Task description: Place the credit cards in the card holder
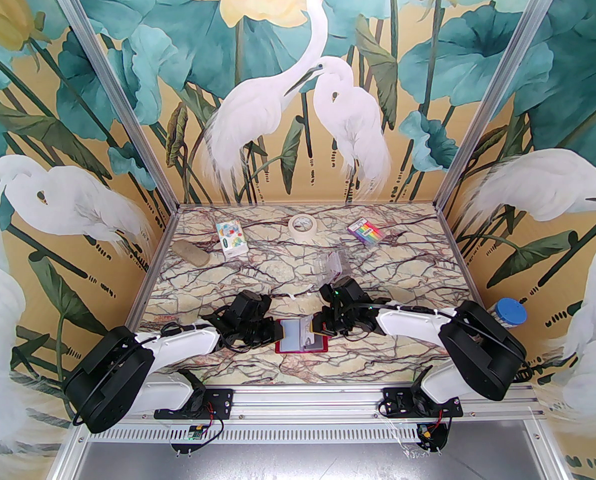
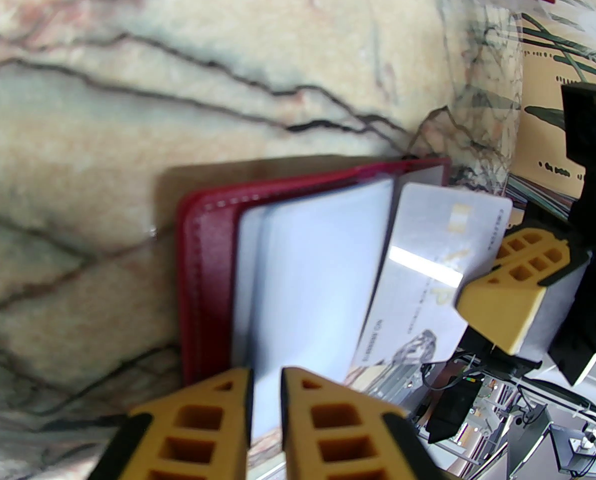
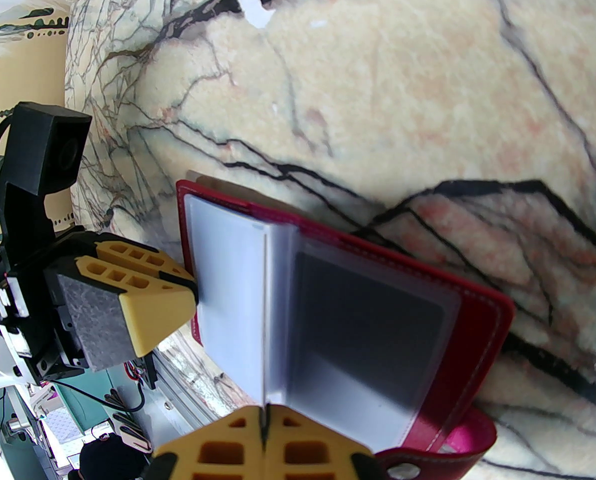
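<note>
Dark red card holder (image 3: 483, 338), pale grey card (image 2: 418, 268), veined table (image 2: 177, 68).

Between left hand (image 1: 271, 337) and right hand (image 1: 318, 330) sit only the open card holder (image 1: 298, 343) and a gripped credit card (image 2: 423, 248). Beyond both, bare tabletop (image 1: 277, 278) reaches the clear box (image 1: 334, 263).

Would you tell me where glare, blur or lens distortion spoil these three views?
Left wrist view: a white glare streak crosses the credit card, and the left gripper is blurred in the foreground. Right wrist view: the card holder is fairly sharp, the right gripper soft, the table bulging from the lens. Top external view: evenly lit and sharp throughout.
</note>
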Controlling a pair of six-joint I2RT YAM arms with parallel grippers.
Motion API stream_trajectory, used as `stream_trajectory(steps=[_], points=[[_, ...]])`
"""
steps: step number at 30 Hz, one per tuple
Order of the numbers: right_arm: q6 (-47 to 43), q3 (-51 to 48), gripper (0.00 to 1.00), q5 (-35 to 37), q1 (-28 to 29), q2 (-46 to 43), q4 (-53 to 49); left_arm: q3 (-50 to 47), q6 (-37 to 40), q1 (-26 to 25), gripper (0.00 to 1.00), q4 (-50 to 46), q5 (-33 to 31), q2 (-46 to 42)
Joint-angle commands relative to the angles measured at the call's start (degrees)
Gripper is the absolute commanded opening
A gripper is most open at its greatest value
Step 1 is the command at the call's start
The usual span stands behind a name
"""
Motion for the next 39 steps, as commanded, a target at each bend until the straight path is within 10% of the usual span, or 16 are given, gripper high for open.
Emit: stream_trajectory(steps=[1,39], points=[[0.9,-0.6,0.00,-0.7,0.5,1.2,1.5,0.7,0.9,-0.6,0.17,-1.7,-2.0,0.8],[-3.5,-0.6,0.00,3.1,1.0,4.9,-0.4,2.3,2.2,-1.5,0.13,-5.3,-4.4,2.5]])
